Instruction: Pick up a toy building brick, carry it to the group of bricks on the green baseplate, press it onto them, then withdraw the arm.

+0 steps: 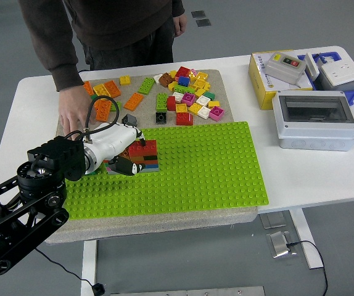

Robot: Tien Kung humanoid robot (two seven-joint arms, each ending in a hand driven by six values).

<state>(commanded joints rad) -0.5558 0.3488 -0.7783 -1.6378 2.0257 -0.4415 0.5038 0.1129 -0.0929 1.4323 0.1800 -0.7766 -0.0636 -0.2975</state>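
Note:
A small stack of bricks (147,163) stands at the left end of the green baseplate (208,169), with a red brick (145,148) on top. My left hand (132,150), white with black fingertips, reaches in from the lower left. It is shut on the red brick, one fingertip behind it and the thumb (125,165) in front, low against the stack. The stack's left side is hidden behind the hand. My right arm does not show.
Loose bricks (186,95) lie scattered on the beige mat behind the baseplate, with orange ones (103,98) at the left. A person stands at the far side with one hand (72,117) flat on the mat beside my arm. Grey electrical boxes (316,117) and a yellow box (264,83) sit at the right.

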